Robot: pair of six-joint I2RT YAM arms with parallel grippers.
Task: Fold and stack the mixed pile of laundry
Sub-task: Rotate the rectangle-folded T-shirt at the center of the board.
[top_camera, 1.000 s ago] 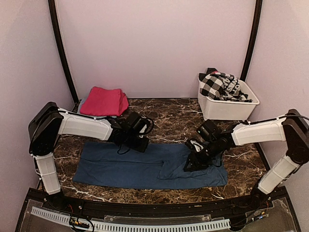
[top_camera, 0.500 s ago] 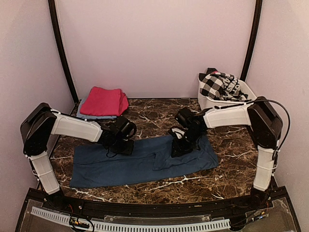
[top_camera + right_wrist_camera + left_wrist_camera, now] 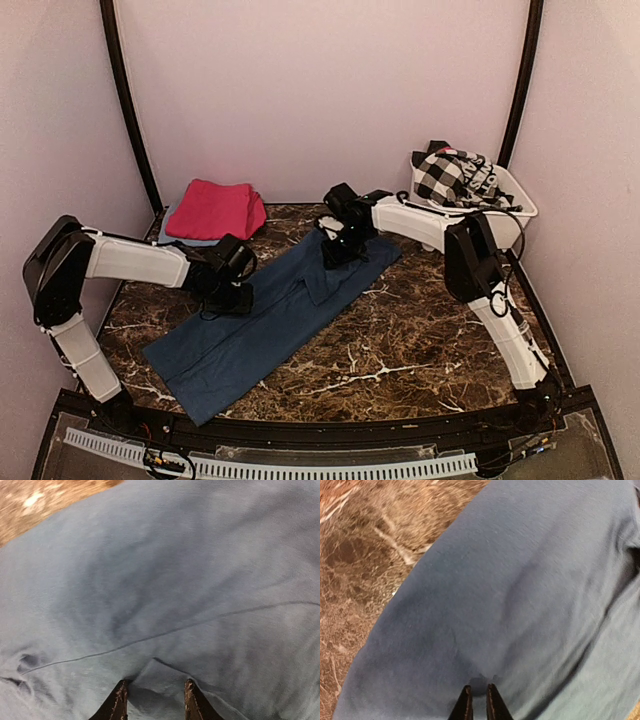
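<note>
My left gripper (image 3: pixel 479 694) is pinched tight on the navy-blue sheet (image 3: pixel 265 325), and my right gripper (image 3: pixel 155 692) is partly open over a fold of it. The sheet lies diagonally across the marble table (image 3: pixel 420 335). The checked garment (image 3: pixel 440 178) has markings too small for me to read.

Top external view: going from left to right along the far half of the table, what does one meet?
Magenta-pink cloth → right fingers, on the navy-blue sheet → white tub, holding the checked garment.

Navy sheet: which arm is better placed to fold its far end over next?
Right, probably: the right end effector is partly open over the navy sheet at the far end, while the left end effector pinches mid-edge.
</note>
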